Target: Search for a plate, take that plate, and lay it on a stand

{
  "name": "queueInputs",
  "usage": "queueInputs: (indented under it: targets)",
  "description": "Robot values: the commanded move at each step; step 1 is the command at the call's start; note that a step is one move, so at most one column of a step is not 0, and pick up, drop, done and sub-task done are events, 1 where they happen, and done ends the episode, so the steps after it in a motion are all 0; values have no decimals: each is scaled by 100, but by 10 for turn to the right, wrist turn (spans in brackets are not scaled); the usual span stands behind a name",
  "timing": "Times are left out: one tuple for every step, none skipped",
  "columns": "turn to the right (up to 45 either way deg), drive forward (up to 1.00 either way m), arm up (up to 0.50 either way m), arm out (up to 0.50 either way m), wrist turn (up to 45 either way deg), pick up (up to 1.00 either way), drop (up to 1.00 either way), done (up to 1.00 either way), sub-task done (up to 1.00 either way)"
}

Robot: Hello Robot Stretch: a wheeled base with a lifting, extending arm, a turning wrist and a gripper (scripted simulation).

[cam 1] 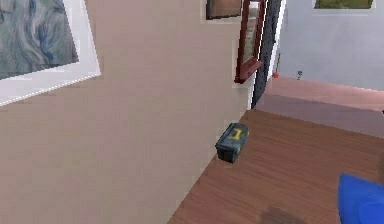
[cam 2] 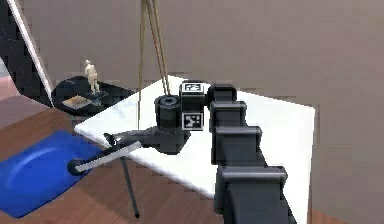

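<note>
One white table point(cam 2: 278, 106), pincer point(cam 2: 105, 150), wood floor point(cam 1: 300, 160), beige wall point(cam 1: 150, 130), green box point(cam 1: 232, 142)

A: Wall point(cam 1: 130, 130)?
B: Matt beige paint, smooth. Floor point(cam 1: 290, 165): reddish wood planks, faint sheen.
A: Box point(cam 1: 232, 143)?
B: Dark green, hard plastic look, yellow latch. Hanging frame dark red wood. Picture frame point(cam 1: 50, 83) smooth white.
A: Table point(cam 2: 275, 105)?
B: Top smooth, matt white. Arm point(cam 2: 240, 150) matt black, plastic look. Gripper point(cam 2: 80, 165) fingers point(cam 2: 105, 152) grey, metal-like. Blue thing point(cam 2: 35, 170) smooth, slightly glossy. Small statue point(cam 2: 93, 72) pale, stone-like, matt.
</note>
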Motion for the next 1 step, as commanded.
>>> queueInputs:
  targets:
    - [0, 0, 0, 0, -450, 0, 0, 0, 0]
